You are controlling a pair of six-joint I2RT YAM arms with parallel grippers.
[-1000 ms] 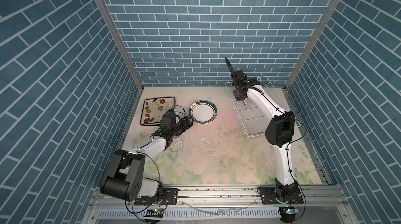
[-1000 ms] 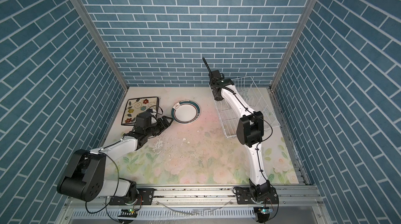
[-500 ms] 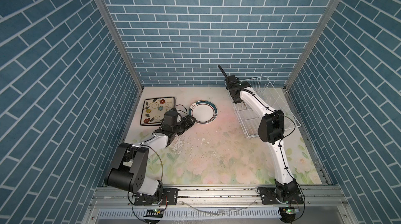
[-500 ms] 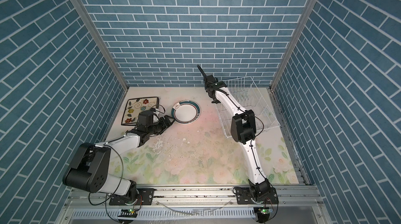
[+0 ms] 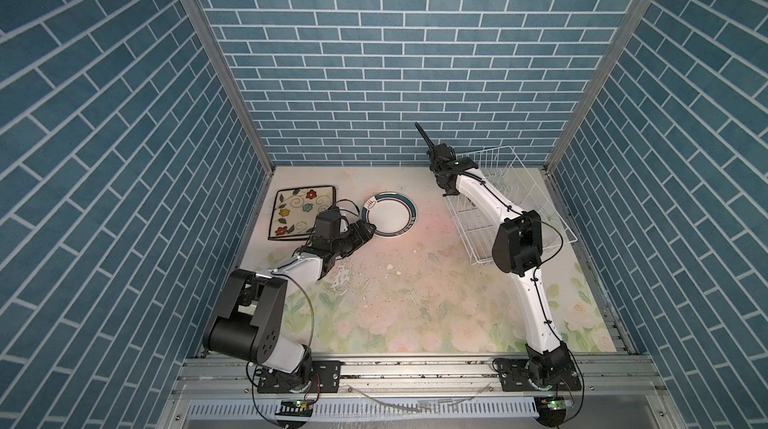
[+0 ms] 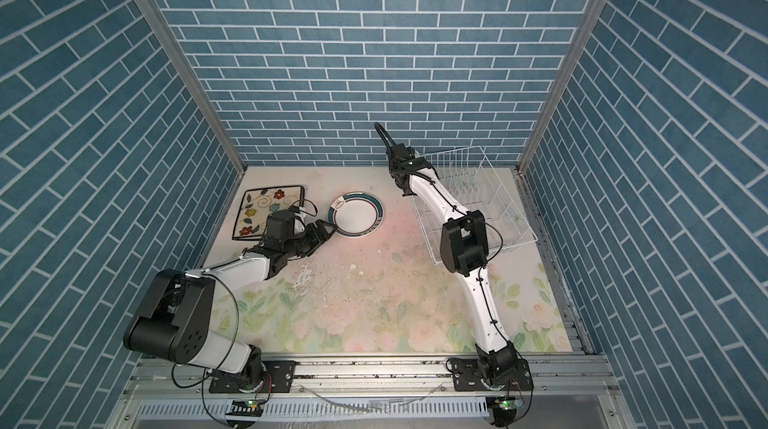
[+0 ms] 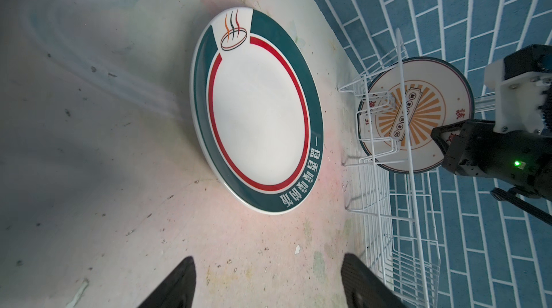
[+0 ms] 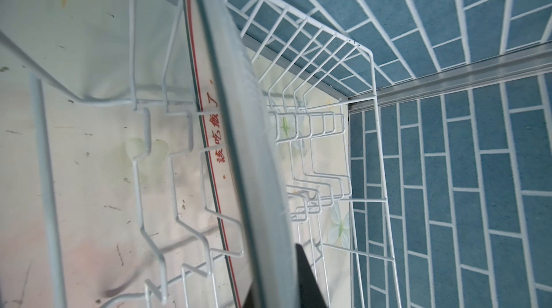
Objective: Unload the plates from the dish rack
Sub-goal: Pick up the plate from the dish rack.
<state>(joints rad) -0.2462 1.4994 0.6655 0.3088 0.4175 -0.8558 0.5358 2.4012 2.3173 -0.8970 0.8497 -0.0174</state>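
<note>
Plates come to three. Two lie flat on the table (image 5: 415, 302), apart from each other: one square flowered plate (image 5: 301, 213) and one round green-rimmed plate (image 5: 390, 215). The third, a round sunburst plate (image 7: 415, 118), stands upright among the tines at the far end of the one rack (image 5: 536, 181). The right claw (image 7: 439, 139) is clenched on its rim. The left claw (image 7: 268, 285) gapes, holding nothing, low just beside the green-rimmed plate.
</note>
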